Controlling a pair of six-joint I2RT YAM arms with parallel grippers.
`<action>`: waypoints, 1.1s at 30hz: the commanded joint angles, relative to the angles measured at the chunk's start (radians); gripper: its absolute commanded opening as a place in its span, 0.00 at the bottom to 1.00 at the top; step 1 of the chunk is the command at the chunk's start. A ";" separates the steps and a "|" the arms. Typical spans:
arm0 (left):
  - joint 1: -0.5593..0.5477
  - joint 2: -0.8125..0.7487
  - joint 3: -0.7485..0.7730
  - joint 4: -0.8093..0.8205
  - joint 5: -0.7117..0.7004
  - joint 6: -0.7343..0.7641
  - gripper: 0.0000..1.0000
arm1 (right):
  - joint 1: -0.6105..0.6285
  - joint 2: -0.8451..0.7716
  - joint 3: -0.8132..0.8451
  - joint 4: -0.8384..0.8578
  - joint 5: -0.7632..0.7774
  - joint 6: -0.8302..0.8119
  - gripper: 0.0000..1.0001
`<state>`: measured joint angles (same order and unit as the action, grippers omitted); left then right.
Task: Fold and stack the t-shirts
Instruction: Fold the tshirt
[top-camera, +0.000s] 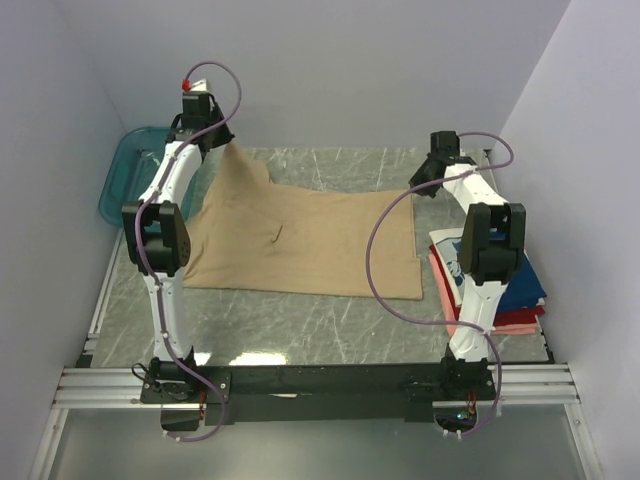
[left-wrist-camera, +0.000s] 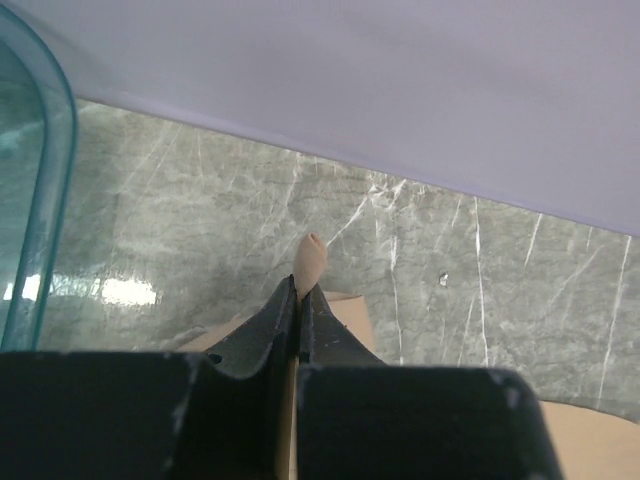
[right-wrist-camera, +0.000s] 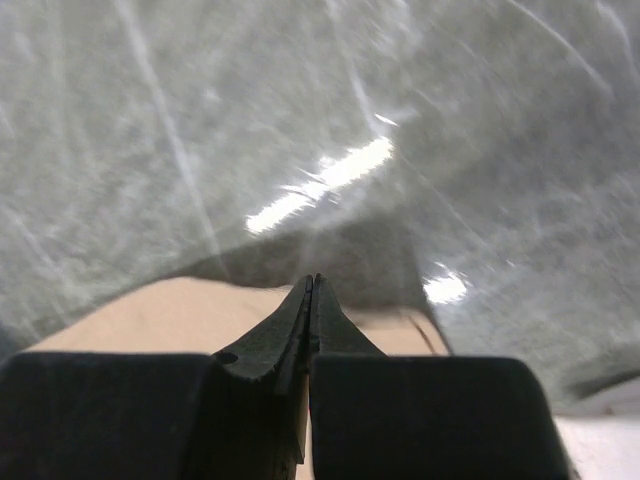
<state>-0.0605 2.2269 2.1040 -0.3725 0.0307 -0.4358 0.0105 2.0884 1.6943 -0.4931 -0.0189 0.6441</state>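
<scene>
The tan t-shirt (top-camera: 300, 240) lies spread across the marble table, with its far left corner lifted. My left gripper (top-camera: 218, 140) is shut on that raised corner; in the left wrist view a tip of tan cloth (left-wrist-camera: 311, 258) pokes out past the closed gripper (left-wrist-camera: 300, 290). My right gripper (top-camera: 421, 185) is shut on the shirt's far right corner, low over the table; in the right wrist view the tan cloth (right-wrist-camera: 160, 315) lies under the closed gripper (right-wrist-camera: 313, 282). A stack of folded shirts, navy (top-camera: 520, 285) over red (top-camera: 515, 320) and pink (top-camera: 440, 275), sits at the right.
A teal plastic basket (top-camera: 125, 175) stands at the far left, partly behind the left arm; its rim also shows in the left wrist view (left-wrist-camera: 55, 150). White walls close in the back and both sides. Bare marble (top-camera: 300, 320) lies in front of the tan shirt.
</scene>
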 joint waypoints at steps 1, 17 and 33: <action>0.008 -0.105 -0.035 0.011 -0.011 -0.014 0.00 | -0.035 -0.083 -0.054 0.033 0.017 -0.021 0.00; 0.007 -0.427 -0.485 -0.048 -0.127 -0.170 0.00 | -0.043 -0.323 -0.461 0.208 -0.053 0.026 0.00; 0.011 -0.792 -0.969 -0.057 -0.189 -0.328 0.00 | -0.043 -0.527 -0.731 0.268 -0.030 0.011 0.00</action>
<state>-0.0555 1.5009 1.1793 -0.4534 -0.1303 -0.7242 -0.0307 1.6184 0.9810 -0.2642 -0.0731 0.6643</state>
